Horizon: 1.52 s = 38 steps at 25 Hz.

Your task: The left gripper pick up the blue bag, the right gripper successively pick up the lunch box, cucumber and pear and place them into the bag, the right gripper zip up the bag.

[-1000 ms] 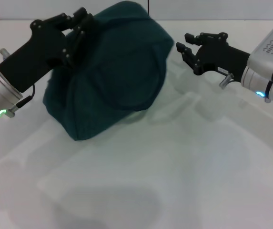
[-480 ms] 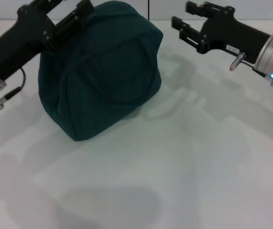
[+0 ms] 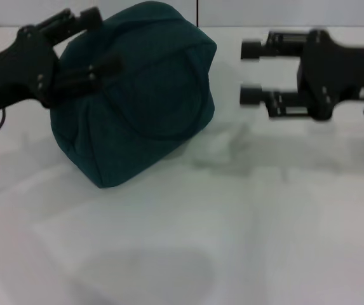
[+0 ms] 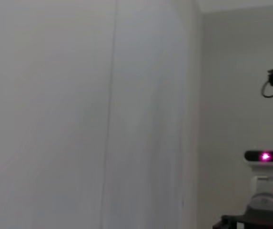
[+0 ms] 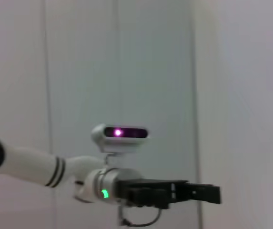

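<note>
While the white table [image 3: 245,241] fills most of the head view, the blue bag [image 3: 137,95] is the biggest thing on it, a rounded teal lump sitting at about 10 o'clock from table centre, bulging and resting on its base, long axis roughly upright with a slight lean toward 1 o'clock. Its curved seam faces the camera and looks closed; contents can't be seen, and no lunch box, cucumber or pear shows anywhere on the table. Left gripper [image 3: 80,47] hovers over the bag's 9–10 o'clock shoulder, fingers spread, one above the top edge and one in the air above the fabric; it pinches no cloth. Right gripper [image 3: 253,73] hangs off the bag's 3 o'clock side, apart from it, fingers [image 3: 253,49] parted wide and parallel, pointing at the bag, holding nothing. Left arm is the nearer one. Judgement: the bag lies toward 9 o'clock of the right fingers. Wrist views show only walls and the opposite arm far off.
</note>
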Available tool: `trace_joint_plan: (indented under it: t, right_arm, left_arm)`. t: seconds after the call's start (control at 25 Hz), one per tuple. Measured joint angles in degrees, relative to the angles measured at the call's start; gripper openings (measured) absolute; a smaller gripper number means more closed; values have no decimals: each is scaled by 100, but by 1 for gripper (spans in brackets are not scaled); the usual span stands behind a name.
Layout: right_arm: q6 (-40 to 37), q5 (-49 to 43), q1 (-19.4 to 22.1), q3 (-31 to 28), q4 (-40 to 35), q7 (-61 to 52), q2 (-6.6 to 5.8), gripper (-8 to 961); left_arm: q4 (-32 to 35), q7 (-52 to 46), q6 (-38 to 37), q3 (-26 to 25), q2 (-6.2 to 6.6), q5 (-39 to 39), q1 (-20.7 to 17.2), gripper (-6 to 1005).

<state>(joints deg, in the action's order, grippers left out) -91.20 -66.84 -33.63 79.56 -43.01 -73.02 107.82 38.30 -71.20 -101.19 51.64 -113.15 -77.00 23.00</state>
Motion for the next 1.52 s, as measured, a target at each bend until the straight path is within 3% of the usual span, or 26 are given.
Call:
trace_joint_plan:
  t: [0.2,0.24,0.28,0.32,1.52]
  right_arm:
    - [-40,-919,224,-778,-34,292,613,676]
    - [-40,-919,224,-778,-34,292,613,690]
    - [-11,-1070,273,-856,-89,449,734,703]
    - [21,-1120,298,-801,-122,595,775,717]
    - [256,-484,435,-682,228,1273,821,732]
  left_arm:
    - [-84,385,9,-31,-179,-28,-259,874]
    - [-88,396,10,-32,-200,-50,-266,873]
    - [-88,396,10,-32,-200,-50,-266,873]
    - [-154,405,11,-32,-213,-130,-297,873]
    - [-226,572,40,-31,-287,-360,-305,870]
